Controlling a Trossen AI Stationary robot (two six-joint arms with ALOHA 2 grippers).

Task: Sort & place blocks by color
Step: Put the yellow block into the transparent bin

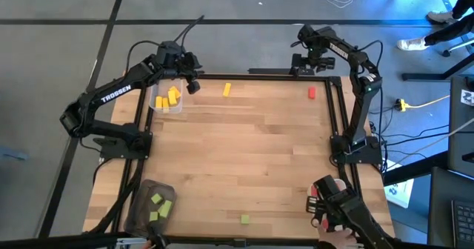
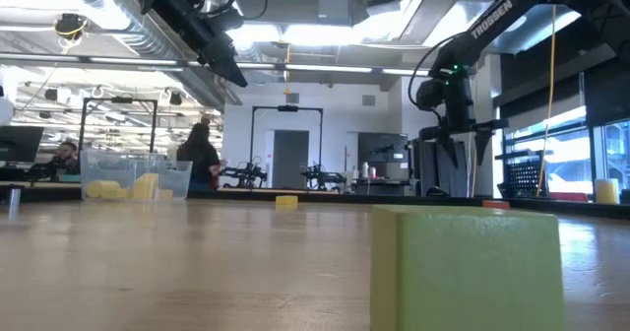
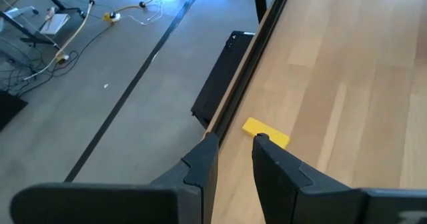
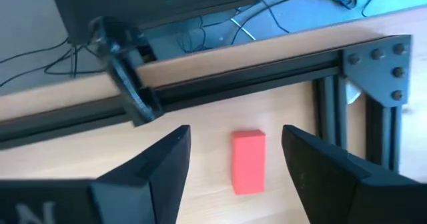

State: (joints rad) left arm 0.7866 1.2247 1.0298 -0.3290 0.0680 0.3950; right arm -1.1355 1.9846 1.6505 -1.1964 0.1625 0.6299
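My left gripper (image 1: 195,83) hangs open by a narrow gap, empty, at the far left, just right of the clear tray (image 1: 156,93) that holds several yellow blocks (image 1: 171,98). A loose yellow block (image 3: 265,132) lies flat on the table beyond its fingertips, near the far edge. At the far right corner my right gripper (image 4: 235,131) points down, open wide. It is above a red block (image 4: 247,161) that lies flat on the wood, showing between its fingers without touching them. A green block (image 1: 244,219) lies near the front edge.
A dark tray (image 1: 141,204) at the front left holds green blocks (image 1: 160,208). Red pieces (image 1: 315,193) show under a dark device at the front right. A black frame rail (image 4: 220,84) runs along the far edge. Bare wood (image 1: 244,153) fills the middle.
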